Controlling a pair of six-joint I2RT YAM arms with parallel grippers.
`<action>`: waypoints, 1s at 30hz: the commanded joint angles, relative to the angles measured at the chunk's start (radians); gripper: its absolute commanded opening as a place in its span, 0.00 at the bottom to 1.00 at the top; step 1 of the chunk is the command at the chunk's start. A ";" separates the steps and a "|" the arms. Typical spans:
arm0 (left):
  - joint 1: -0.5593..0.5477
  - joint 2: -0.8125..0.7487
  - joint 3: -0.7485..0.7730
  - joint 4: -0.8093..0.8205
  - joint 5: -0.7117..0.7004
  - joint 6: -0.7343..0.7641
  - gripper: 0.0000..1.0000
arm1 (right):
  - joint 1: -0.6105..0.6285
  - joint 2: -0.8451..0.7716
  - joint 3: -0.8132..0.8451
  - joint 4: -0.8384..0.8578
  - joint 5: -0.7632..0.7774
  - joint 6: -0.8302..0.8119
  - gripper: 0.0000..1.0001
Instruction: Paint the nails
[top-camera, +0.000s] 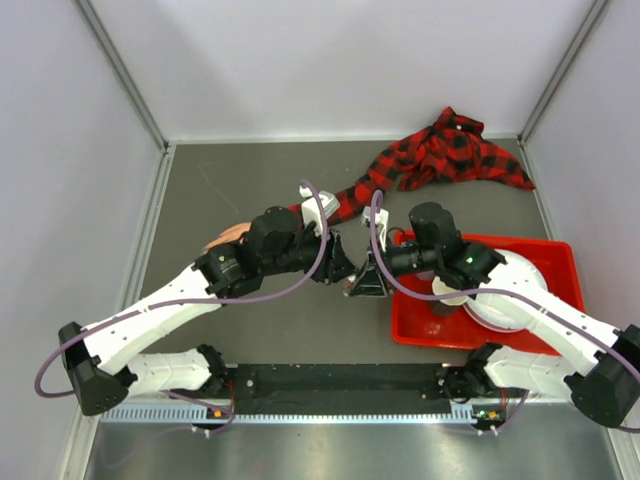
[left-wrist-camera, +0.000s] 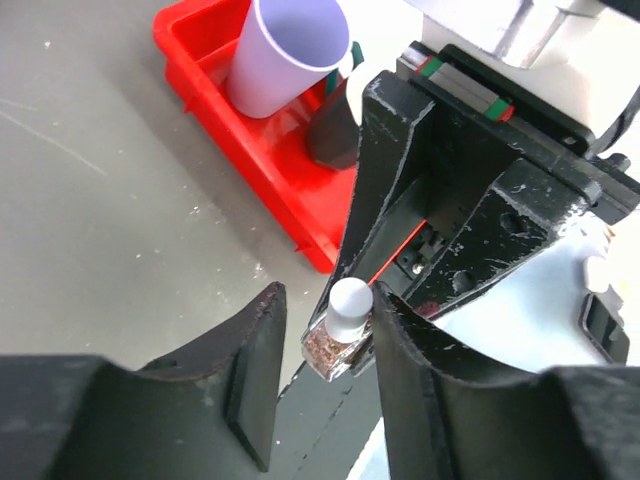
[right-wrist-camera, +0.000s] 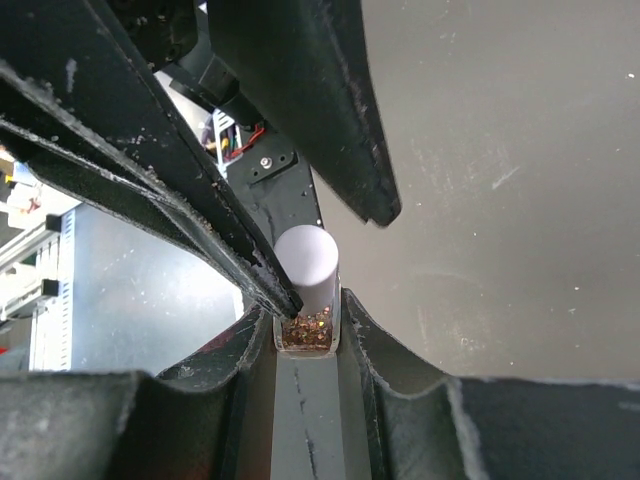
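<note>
A tiny bottle of glitter polish with a white cap (right-wrist-camera: 307, 262) is clamped by its glass body in my right gripper (right-wrist-camera: 305, 318), which is shut on it above the table. My left gripper (left-wrist-camera: 330, 300) is open with its fingers on either side of the white cap (left-wrist-camera: 349, 303); one finger touches the cap and the other stands apart. Both grippers meet at the table's middle, left (top-camera: 338, 265) and right (top-camera: 368, 280). The peach mannequin hand (top-camera: 224, 239) peeks out behind my left arm. Its nails are hidden. Its plaid sleeve (top-camera: 440, 155) runs to the back right.
A red tray (top-camera: 548, 252) sits at the right under my right arm and holds a white cup (left-wrist-camera: 285, 50) and a dark object (left-wrist-camera: 333, 135). White walls close in the table on three sides.
</note>
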 joint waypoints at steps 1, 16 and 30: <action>-0.004 -0.008 0.011 0.085 0.037 -0.027 0.35 | -0.007 -0.047 0.025 0.054 -0.022 0.009 0.00; -0.004 -0.163 -0.058 0.176 -0.220 -0.168 0.00 | 0.043 -0.153 -0.050 0.170 0.198 0.175 0.55; -0.004 -0.157 -0.044 0.156 -0.216 -0.216 0.00 | 0.073 -0.073 -0.005 0.266 0.229 0.121 0.58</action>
